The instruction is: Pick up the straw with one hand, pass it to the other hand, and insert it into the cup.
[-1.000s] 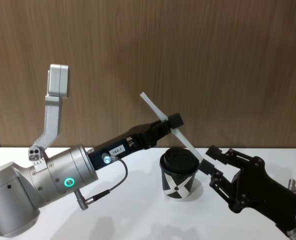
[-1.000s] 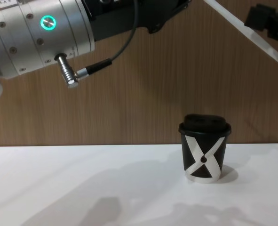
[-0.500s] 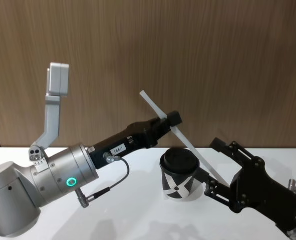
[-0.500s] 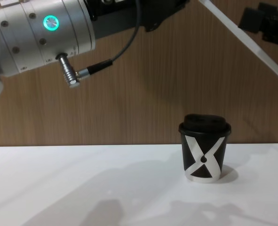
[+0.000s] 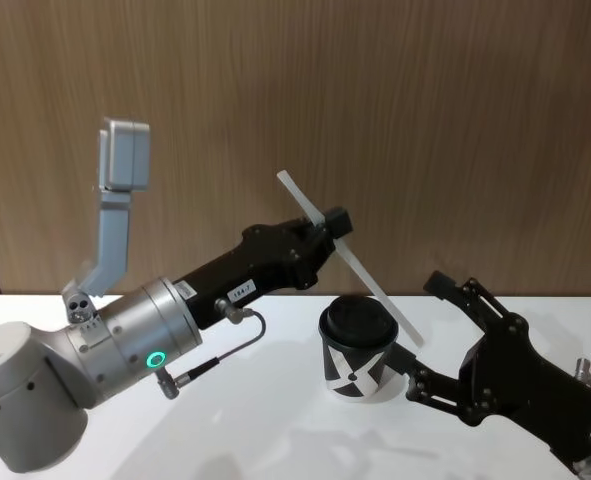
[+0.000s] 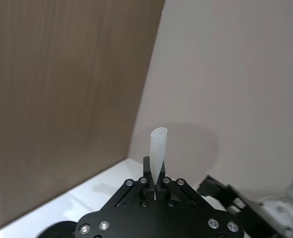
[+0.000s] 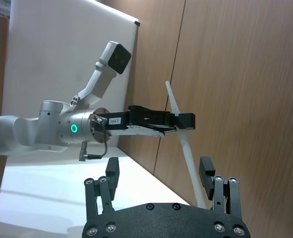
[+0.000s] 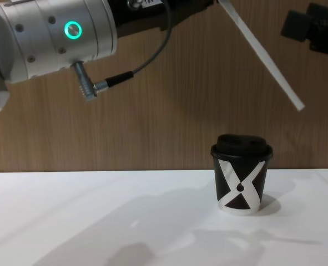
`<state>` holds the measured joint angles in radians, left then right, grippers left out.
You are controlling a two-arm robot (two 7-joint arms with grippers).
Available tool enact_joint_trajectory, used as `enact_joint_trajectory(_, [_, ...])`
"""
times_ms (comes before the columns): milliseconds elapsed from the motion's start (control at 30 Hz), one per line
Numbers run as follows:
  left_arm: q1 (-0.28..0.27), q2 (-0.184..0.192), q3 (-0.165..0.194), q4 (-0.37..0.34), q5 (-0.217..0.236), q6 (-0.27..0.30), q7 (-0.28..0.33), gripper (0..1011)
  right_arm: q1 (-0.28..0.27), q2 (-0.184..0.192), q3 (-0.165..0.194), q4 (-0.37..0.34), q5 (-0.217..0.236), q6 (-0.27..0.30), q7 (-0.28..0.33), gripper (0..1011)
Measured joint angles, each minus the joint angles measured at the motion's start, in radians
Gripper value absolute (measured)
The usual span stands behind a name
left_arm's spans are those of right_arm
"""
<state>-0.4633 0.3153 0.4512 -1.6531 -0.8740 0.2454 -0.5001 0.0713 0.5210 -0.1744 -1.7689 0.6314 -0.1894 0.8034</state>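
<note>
- Head view: the left gripper (image 5: 330, 224) is closed tight on the straw (image 5: 375, 289) near its upper part, holding it aslant in the air.
- The straw's lower end hangs just above and to the right of the cup (image 5: 356, 352), which stands upright with its lid on, on the white table (image 5: 265, 432).
- The right gripper (image 5: 430, 335), beside the cup, is spread wide and grips nothing; the straw's tip lies between its fingers.

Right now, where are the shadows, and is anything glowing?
Chest view: soft grey shadows lie across the white table in front of the cup. Left wrist view: the left gripper holds the straw, a faint round shadow on the pale wall behind it. Head view: the ring light glows green.
</note>
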Motion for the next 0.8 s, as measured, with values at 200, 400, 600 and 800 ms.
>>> enact_joint_trajectory(200, [-0.005, 0.004, 0.02, -0.01, 0.104, -0.069, 0.06, 8, 0.0, 0.0, 0.0, 0.0, 0.0, 0.0, 0.0, 1001])
enact_joint_trajectory(400, [-0.014, 0.005, 0.045, -0.015, 0.219, -0.128, 0.127, 8, 0.0, 0.0, 0.0, 0.0, 0.0, 0.0, 0.0, 1001])
enact_joint_trajectory(600, [-0.025, 0.003, 0.073, -0.015, 0.318, -0.166, 0.176, 6, 0.0, 0.0, 0.0, 0.0, 0.0, 0.0, 0.0, 1001])
enact_joint_trajectory(800, [-0.035, -0.003, 0.095, -0.006, 0.389, -0.19, 0.205, 7, 0.0, 0.0, 0.0, 0.0, 0.0, 0.0, 0.0, 1001])
